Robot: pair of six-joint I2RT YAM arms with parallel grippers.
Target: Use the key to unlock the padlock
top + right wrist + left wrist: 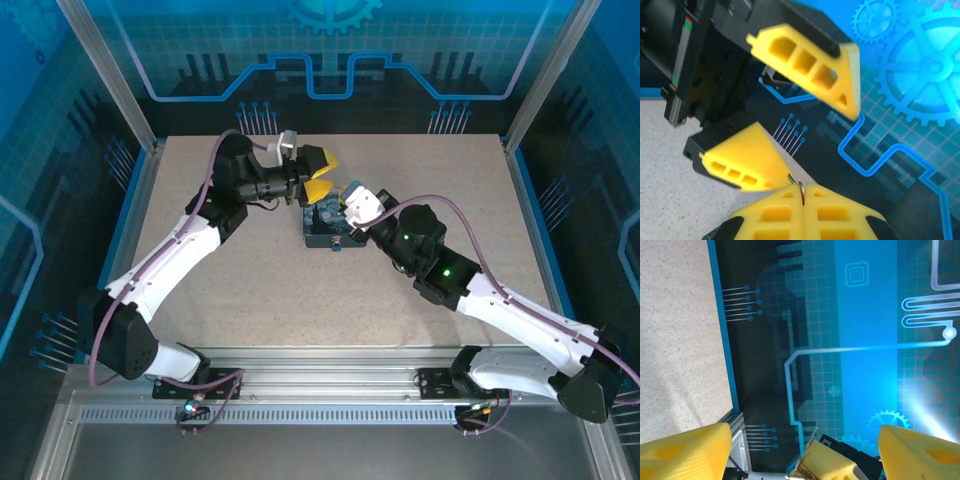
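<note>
Found yellow-fingered left end effector [321,174] spread wide and empty at upper centre of frame, just above the dark open box [322,228] on the speckled counter [250,300]. Found right end effector [803,193] pinched tight on a thin metal key [796,181]. Assessed as early, with insertion and turning outstanding.

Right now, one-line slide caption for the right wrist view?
Right gripper pinches a small metal piece, likely the key, facing the open left gripper.

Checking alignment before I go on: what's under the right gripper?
A dark open box on the table, partly seen. The right gripper covers part of its top, but blue things can be seen inside.
</note>
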